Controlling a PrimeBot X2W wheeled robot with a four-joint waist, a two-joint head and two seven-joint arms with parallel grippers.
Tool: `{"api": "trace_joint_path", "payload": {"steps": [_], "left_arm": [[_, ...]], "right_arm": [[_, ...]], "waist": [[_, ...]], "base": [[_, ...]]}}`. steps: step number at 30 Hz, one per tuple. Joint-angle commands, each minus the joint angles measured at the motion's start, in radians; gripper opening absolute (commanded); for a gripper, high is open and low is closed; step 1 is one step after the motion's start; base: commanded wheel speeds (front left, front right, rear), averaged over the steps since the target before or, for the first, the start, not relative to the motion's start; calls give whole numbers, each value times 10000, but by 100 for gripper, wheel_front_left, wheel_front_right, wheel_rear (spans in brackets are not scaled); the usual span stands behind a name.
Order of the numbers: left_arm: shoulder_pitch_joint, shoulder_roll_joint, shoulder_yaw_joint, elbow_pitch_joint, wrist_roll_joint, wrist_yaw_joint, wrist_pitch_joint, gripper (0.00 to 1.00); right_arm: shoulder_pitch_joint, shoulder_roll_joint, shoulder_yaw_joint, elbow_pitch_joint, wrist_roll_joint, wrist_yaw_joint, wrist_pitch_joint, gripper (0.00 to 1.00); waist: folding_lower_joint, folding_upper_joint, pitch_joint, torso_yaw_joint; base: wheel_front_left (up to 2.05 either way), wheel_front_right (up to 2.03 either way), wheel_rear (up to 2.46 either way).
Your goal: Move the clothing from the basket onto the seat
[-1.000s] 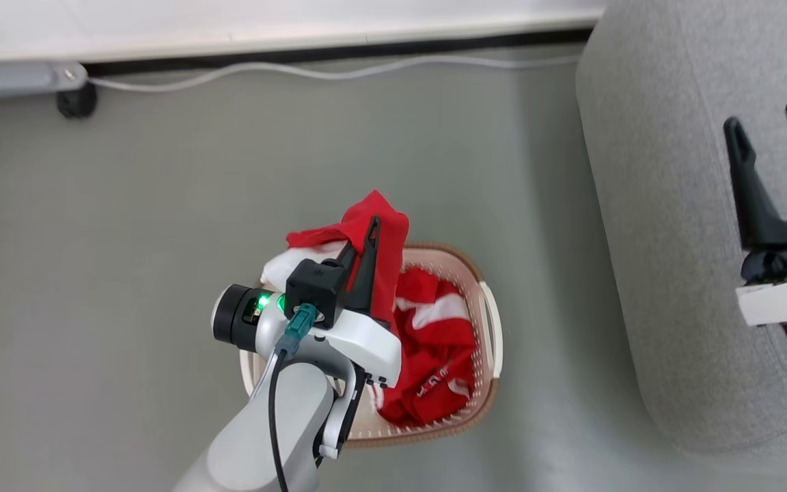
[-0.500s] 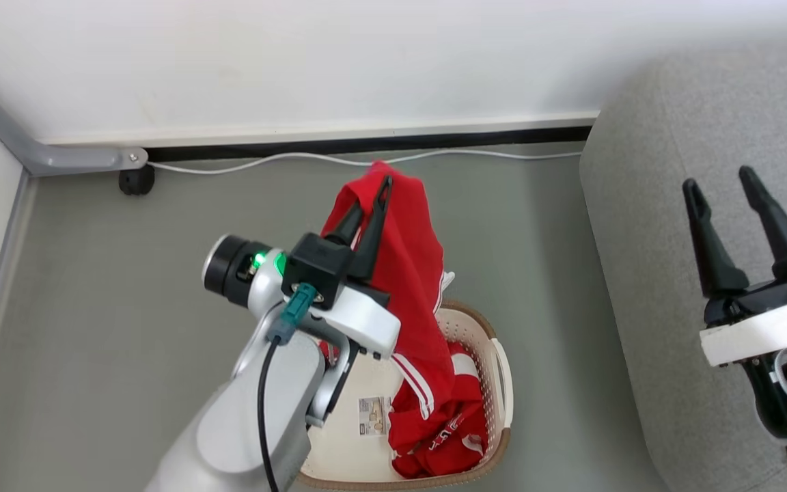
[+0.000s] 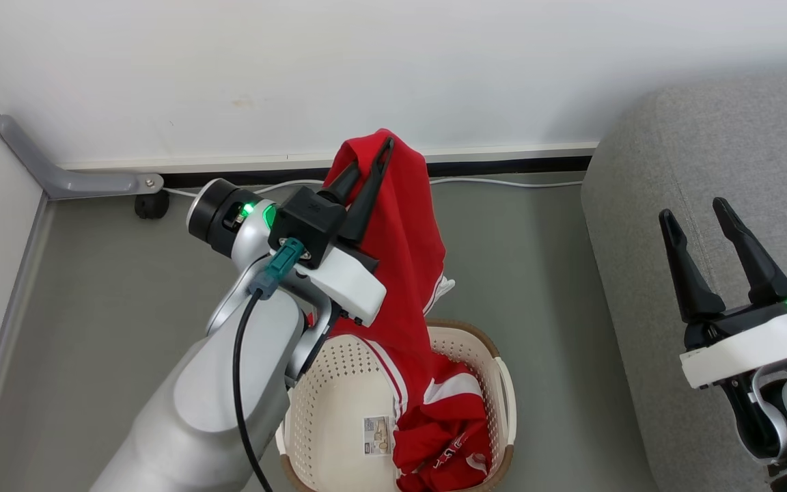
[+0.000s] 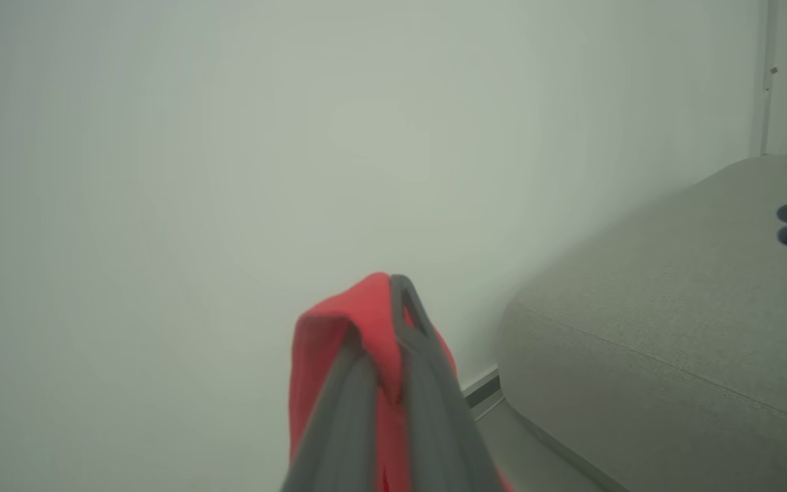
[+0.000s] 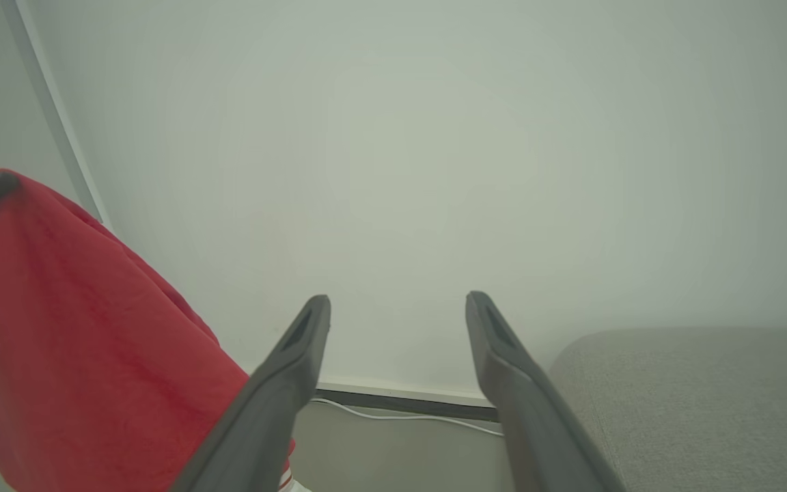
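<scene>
From where I stand, the left gripper (image 3: 371, 158) is up high on the left side of the scene, toward the far wall (image 3: 393, 61). Its two dark fingers are pinched tight on the top fold of a red garment (image 3: 404, 232). The garment hangs from that grip in a long drape, with thin white stripes along its lower part. Its bottom end runs down into the laundry basket (image 3: 505, 383). There it meets a crumpled heap of red clothing (image 3: 445, 437) with white panels and printed marks, piled against the basket's right wall. I cannot tell whether heap and drape are one piece. The left part of the basket's bottom is bare, with a paper label (image 3: 380, 435) on it.

The basket stands on the grey floor (image 3: 93, 287), near the robot and just left of the grey sofa (image 3: 673, 157). The right gripper (image 3: 694, 209) hangs over the sofa's left edge, its fingers spread wide with nothing between them. Along the foot of the far wall a white cable (image 3: 503, 182) lies on the floor. A small black caster (image 3: 151, 205) stands under a grey bar (image 3: 93, 184) at the far left.
</scene>
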Motion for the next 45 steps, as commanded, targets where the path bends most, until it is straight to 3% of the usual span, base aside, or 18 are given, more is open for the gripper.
{"api": "trace_joint_path", "payload": {"steps": [1,9,16,22,34,45], "left_arm": [[-551,215,307,-238,-123,-68,11,0],[-618,153,203,-225,-823,-767,650,0],[-833,171,-191,-221,-1202,-1357,1395,0],[-1040,148,-584,-315,-1597,-1640,1893,0],[-1287,139,-1339,-471,-2116,-1801,2198,0],[-1539,64,-2113,-704,-2726,-1834,2328,0]], "right_arm": [[78,-142,139,-143,-63,40,-59,100],[49,-188,357,-197,14,40,-59,100],[-225,-540,1449,-658,322,40,-59,100],[-880,-1346,3381,-858,865,40,-59,100],[-3259,-2949,7042,-685,1375,40,-59,100],[-5277,-3735,9604,-236,2225,40,-59,100]], "waist": [[0,-1,-11,3],[0,-1,52,35],[0,-1,93,78],[0,-1,130,178],[0,-1,219,433],[0,-1,267,837]], "base": [[0,0,0],[0,0,0],[0,0,0],[0,0,0],[0,0,0],[0,0,0]]}}
